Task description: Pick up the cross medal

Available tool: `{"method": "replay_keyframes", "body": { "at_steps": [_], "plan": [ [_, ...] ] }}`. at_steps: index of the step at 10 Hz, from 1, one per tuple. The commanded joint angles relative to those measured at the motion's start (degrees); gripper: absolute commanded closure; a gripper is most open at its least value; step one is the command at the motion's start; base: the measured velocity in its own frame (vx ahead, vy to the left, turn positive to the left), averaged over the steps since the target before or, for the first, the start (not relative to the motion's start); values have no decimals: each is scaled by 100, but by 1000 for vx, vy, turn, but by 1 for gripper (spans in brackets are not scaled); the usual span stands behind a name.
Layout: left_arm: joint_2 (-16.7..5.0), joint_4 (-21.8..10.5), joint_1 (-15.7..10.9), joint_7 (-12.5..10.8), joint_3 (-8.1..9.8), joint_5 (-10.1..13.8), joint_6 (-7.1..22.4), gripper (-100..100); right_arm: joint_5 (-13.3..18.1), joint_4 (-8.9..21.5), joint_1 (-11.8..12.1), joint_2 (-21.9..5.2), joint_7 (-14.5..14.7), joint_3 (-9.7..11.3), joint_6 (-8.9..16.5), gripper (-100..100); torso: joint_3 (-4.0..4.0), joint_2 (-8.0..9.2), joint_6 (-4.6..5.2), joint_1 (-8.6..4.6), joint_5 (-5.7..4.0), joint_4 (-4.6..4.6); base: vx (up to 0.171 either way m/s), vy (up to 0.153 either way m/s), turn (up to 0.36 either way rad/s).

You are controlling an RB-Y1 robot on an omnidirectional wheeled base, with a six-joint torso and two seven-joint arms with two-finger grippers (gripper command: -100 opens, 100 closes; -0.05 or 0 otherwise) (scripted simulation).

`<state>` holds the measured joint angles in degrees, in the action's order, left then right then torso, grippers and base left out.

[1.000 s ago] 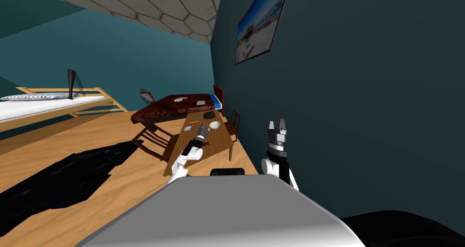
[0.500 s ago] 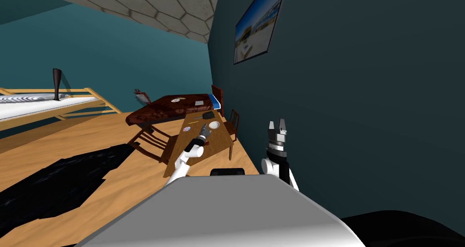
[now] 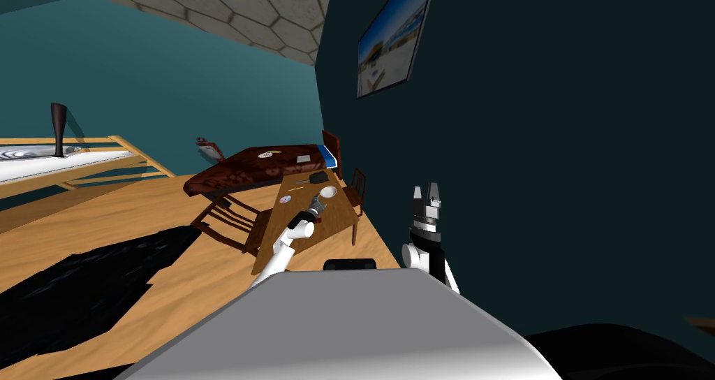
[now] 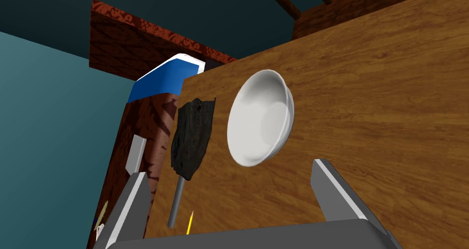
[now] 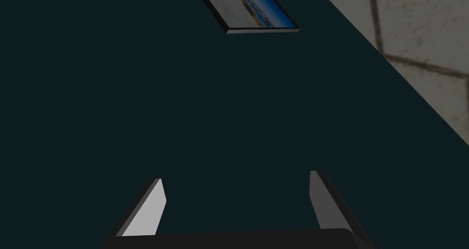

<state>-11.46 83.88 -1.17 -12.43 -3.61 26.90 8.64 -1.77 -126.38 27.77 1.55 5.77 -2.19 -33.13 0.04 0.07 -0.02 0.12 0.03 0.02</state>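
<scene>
Left tool (image 4: pixel 230 168) wide open, empty, over table (image 4: pixel 389 100) near white bowl (image 4: pixel 261 118)

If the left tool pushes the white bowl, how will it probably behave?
The white bowl looks rigid and smooth, so it would likely slide on the wooden table. Its rounded wall may let it rock or tip if the left tool pushes at the rim.

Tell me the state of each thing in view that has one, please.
left gripper, open, empty, above the table
right gripper, open, empty, held up on my right
white bowl, upright, empty, on the table
black tool with grey handle, lying flat on the table
yellow pencil, lying flat on the table
</scene>
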Motion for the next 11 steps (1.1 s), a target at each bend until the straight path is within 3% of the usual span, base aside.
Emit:
{"method": "replay_keyframes", "body": {
  "at_steps": [1,2,3,5,8,10,11],
  "plan": [
    [-7,-286,-101,-72,-5,66,82,-100,0,0,0,0,0,0,0,0,0,0,0,0,0,0,-21,31,-48],
    [-7,-309,-101,-72,-5,66,82,-100,0,0,0,0,0,0,0,0,-1,-2,-2,0,0,-1,-6,15,8],
    [-34,-513,-273,-204,17,189,276,-100,0,0,1,0,0,0,0,0,-3,-6,-2,-5,-1,-1,-14,25,-75],
    [-34,-641,-273,-204,17,189,276,-100,0,0,1,0,0,0,0,0,-2,-4,-2,-1,0,-1,-16,20,-27],
    [-98,-1158,-611,-461,76,412,645,-100,0,0,1,0,0,0,0,0,-3,-5,-3,-4,-1,-1,-20,23,-67],
    [-98,-1307,-611,-461,76,412,645,-100,0,0,1,0,0,0,0,0,-1,-2,-3,0,0,0,-17,25,-24],
    [-136,-1545,-775,-586,112,513,820,-100,0,0,1,0,0,0,0,0,-3,-5,-3,-3,0,-1,-18,26,-72]
  ]
}}
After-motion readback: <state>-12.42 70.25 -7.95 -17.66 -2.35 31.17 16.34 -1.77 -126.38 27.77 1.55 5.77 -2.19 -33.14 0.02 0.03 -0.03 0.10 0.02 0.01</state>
